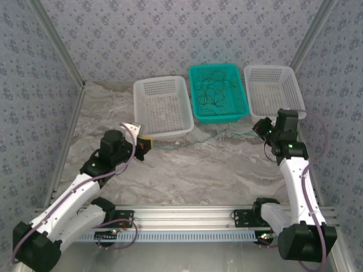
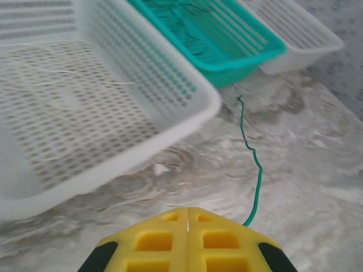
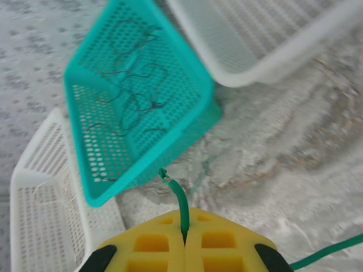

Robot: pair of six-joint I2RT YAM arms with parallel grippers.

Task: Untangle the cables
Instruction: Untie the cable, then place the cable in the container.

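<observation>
Just in front of the teal basket (image 1: 222,117), two separate green cables have their free ends near each other, one cable (image 2: 260,170) running from each of our grippers. The right gripper (image 3: 185,214), in front of the basket's right corner, is clamped on one: the strand sits in the seam between the pads and a short end curls up above them. The left gripper (image 2: 187,212), off the basket's left front corner, has its jaws pressed pad to pad. The other green cable runs in behind one finger, so we judge it pinched there, though the grip point itself is hidden.

Inside the teal basket the dark cables (image 3: 136,105) lie looped over one another. A few whitish strands (image 2: 57,71) rest in the white basket (image 2: 170,127) on the teal basket's left.

We expect these wires to weigh almost nothing and go wherever they are dragged. They are limp and springy in their kinks, and thin enough to slip through flat pads or catch in the basket's mesh. We would take one near a free end or on a clear stretch, never in the knot, and pull it gently away from the basket
</observation>
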